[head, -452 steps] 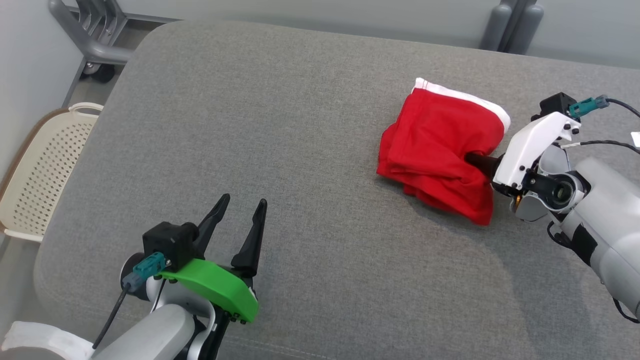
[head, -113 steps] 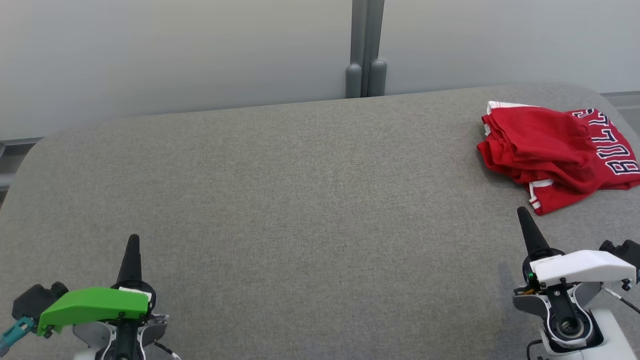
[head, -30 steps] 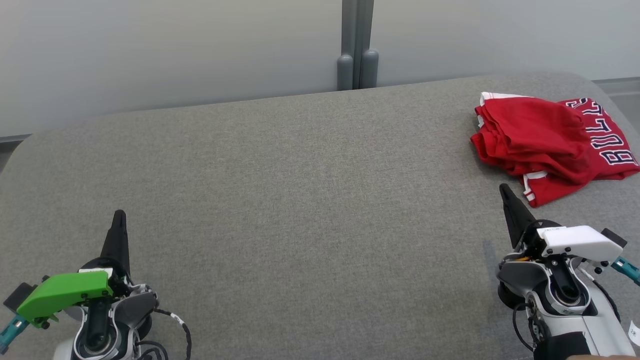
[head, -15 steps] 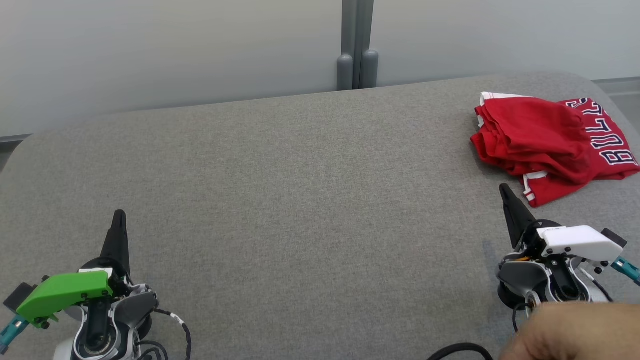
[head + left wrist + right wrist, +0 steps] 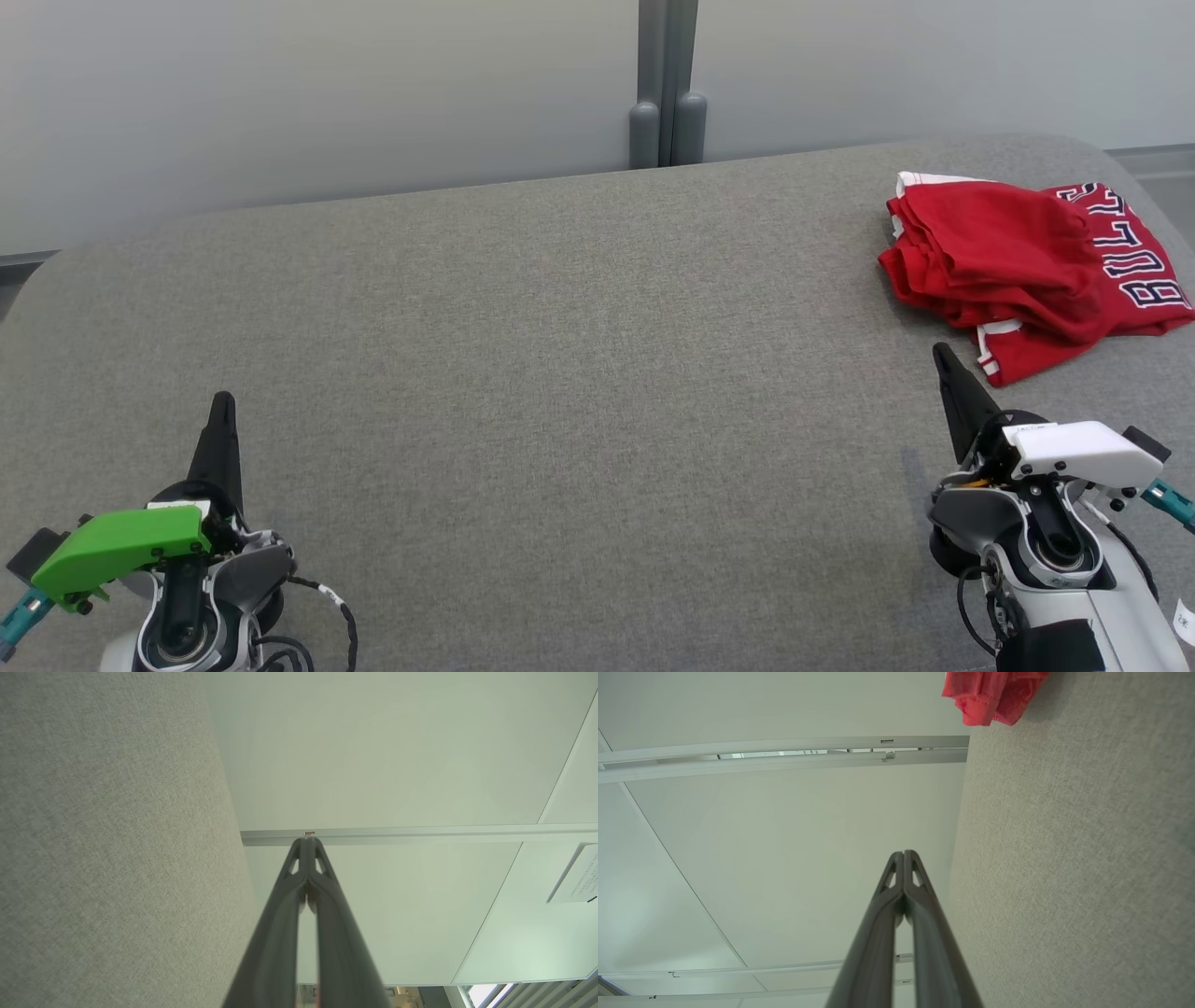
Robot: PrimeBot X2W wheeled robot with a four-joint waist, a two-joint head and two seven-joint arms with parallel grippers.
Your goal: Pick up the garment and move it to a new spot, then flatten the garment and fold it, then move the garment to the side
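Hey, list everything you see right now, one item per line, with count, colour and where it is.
garment: one, red with white trim and dark lettering, bunched at the far right of the padded surface
padded surface: one, grey fabric, across the head view
post: one, grey, back centre
wall panels: two, pale, either side of the post
left pincer: one, dark fingers, green cover, shut, lower left
right pincer: one, dark fingers, white cover, shut, lower right, apart from the garment

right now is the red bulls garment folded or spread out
Folded, roughly: the red bulls garment lies in rumpled stacked layers, not flat.
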